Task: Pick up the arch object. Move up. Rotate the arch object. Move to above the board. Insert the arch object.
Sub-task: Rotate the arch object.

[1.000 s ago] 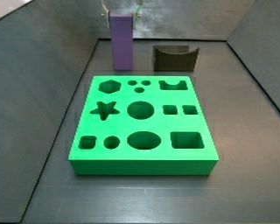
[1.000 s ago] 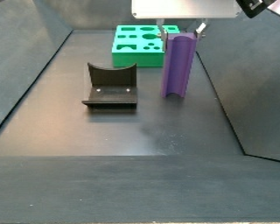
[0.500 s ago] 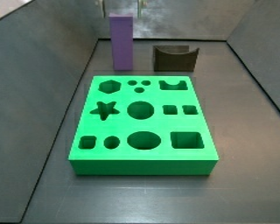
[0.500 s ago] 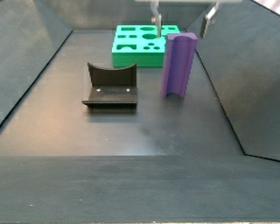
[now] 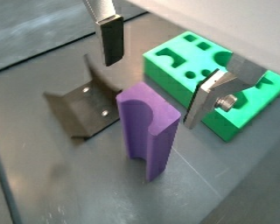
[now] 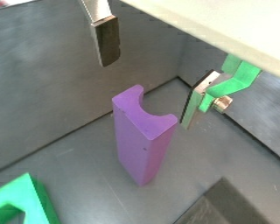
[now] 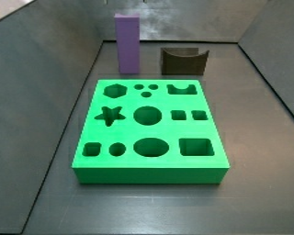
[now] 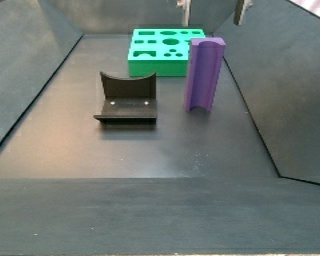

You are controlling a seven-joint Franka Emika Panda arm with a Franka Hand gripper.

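Since the earlier frames we see the gripper point(image 8: 212, 12) has risen, only its fingertips now showing at the top edge of a side view; in both wrist views its fingers point(image 5: 108, 39) point(image 6: 105, 41) are spread wide, holding nothing, above the arch object point(image 5: 149, 133) point(image 6: 143, 143). We note the arch object point(image 8: 204, 74) point(image 7: 129, 44) stands upright on the floor, just beyond the board point(image 7: 147, 128) point(image 8: 163, 48). A dark scooped block point(image 8: 125, 97) point(image 7: 184, 61) sits beside the arch object.
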